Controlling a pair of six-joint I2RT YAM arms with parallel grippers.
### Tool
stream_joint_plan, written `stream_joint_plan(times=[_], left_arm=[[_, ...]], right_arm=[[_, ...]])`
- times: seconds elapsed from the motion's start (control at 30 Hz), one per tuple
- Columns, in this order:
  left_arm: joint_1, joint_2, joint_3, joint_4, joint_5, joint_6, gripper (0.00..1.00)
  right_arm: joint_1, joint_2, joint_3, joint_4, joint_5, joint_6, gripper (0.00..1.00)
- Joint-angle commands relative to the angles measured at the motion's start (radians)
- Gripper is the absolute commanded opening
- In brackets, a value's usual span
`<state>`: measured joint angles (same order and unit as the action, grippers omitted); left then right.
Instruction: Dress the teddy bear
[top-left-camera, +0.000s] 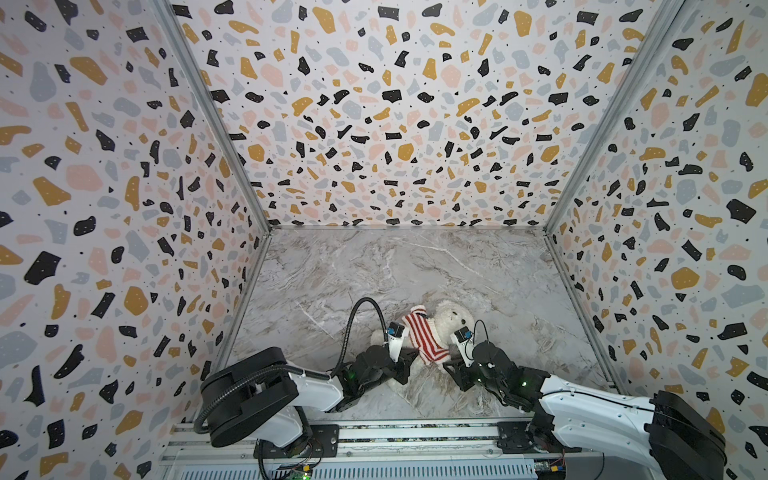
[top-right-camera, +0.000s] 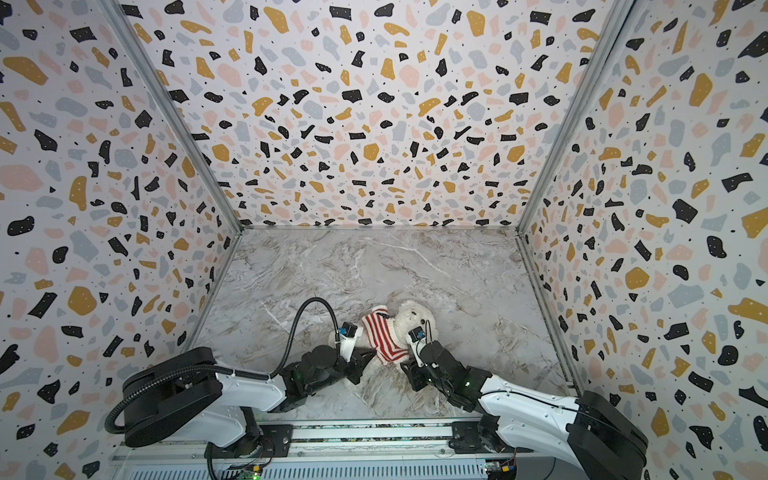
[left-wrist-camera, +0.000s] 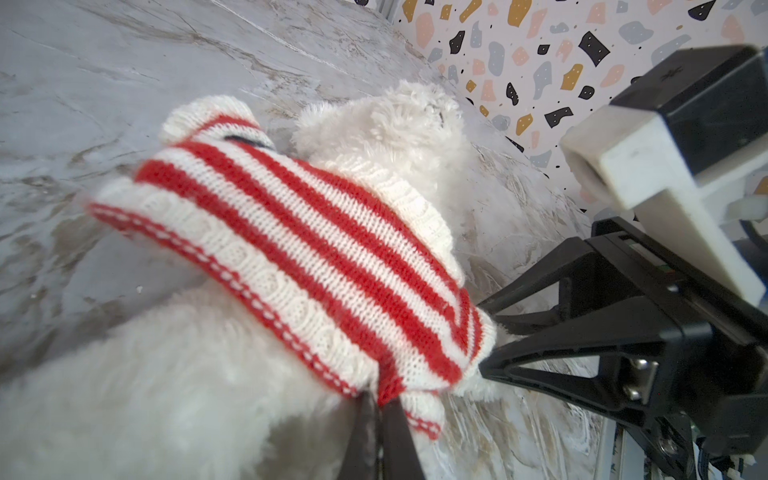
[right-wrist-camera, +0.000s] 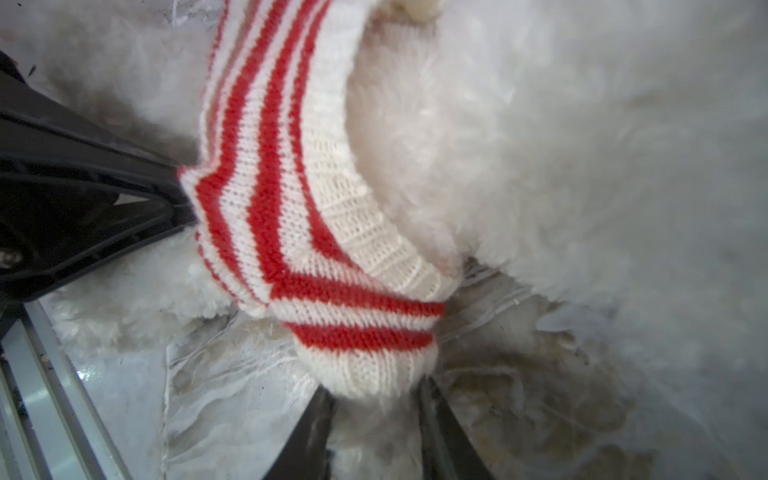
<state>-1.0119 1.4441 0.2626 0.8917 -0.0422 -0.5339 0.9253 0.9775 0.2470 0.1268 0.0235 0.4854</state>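
The white teddy bear (top-left-camera: 451, 318) lies on the marble table (top-left-camera: 353, 270) near the front, its head toward the right. A red-and-white striped sweater (top-left-camera: 422, 336) covers its chest and arms, while its lower body (left-wrist-camera: 166, 374) is bare fur. My left gripper (left-wrist-camera: 380, 399) is shut on the sweater's hem, pinching a fold of knit. My right gripper (right-wrist-camera: 376, 399) is closing round the sleeve cuff (right-wrist-camera: 370, 365), a finger touching each side and the furry paw between them. In both top views the two grippers (top-left-camera: 413, 360) (top-left-camera: 449, 365) meet at the bear's near side.
Patterned walls (top-left-camera: 124, 249) (top-left-camera: 665, 249) close in the table on the left, back and right. A metal rail (top-left-camera: 374, 436) with the arm bases runs along the front edge. Bare marble stretches behind the bear.
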Motion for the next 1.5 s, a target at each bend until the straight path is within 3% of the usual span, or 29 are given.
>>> stream_joint_plan(times=[0.0, 0.07, 0.2, 0.43, 0.73, 0.9, 1.07, 1.17, 1.23, 1.37, 1.47], left_arm=[[-0.003, -0.010, 0.006, 0.025, -0.025, 0.003, 0.00], [-0.003, -0.017, 0.007, -0.001, -0.050, 0.001, 0.00], [0.008, -0.024, -0.003, -0.020, -0.085, -0.008, 0.00], [0.049, -0.062, -0.058, 0.010, -0.105, -0.042, 0.00], [0.052, -0.079, -0.052, 0.003, -0.056, -0.022, 0.00], [0.047, -0.086, -0.041, 0.013, 0.015, -0.004, 0.00], [0.042, -0.119, -0.037, -0.023, 0.021, 0.006, 0.01], [0.042, -0.159, -0.036, -0.062, 0.034, 0.014, 0.21], [0.042, -0.192, -0.030, -0.103, 0.038, 0.022, 0.29], [0.044, -0.255, 0.003, -0.205, 0.030, 0.030, 0.36], [0.059, -0.279, 0.063, -0.312, 0.019, 0.023, 0.37]], right_arm=[[0.003, -0.008, 0.005, -0.010, 0.014, 0.008, 0.21], [0.002, -0.031, 0.001, -0.020, 0.029, 0.016, 0.11], [-0.008, -0.077, -0.008, -0.043, 0.053, 0.025, 0.01], [-0.049, -0.141, -0.025, -0.051, 0.039, 0.024, 0.00], [-0.035, -0.100, 0.028, -0.018, -0.019, -0.102, 0.02], [-0.026, -0.087, 0.037, 0.040, -0.083, -0.167, 0.05], [-0.039, -0.086, 0.029, 0.020, -0.065, -0.164, 0.09], [-0.075, -0.089, 0.037, -0.027, -0.066, -0.144, 0.14], [-0.115, -0.102, 0.033, -0.048, -0.071, -0.115, 0.19], [-0.212, -0.156, 0.018, -0.063, -0.109, -0.090, 0.33], [-0.228, -0.200, 0.044, -0.088, -0.087, -0.100, 0.41]])
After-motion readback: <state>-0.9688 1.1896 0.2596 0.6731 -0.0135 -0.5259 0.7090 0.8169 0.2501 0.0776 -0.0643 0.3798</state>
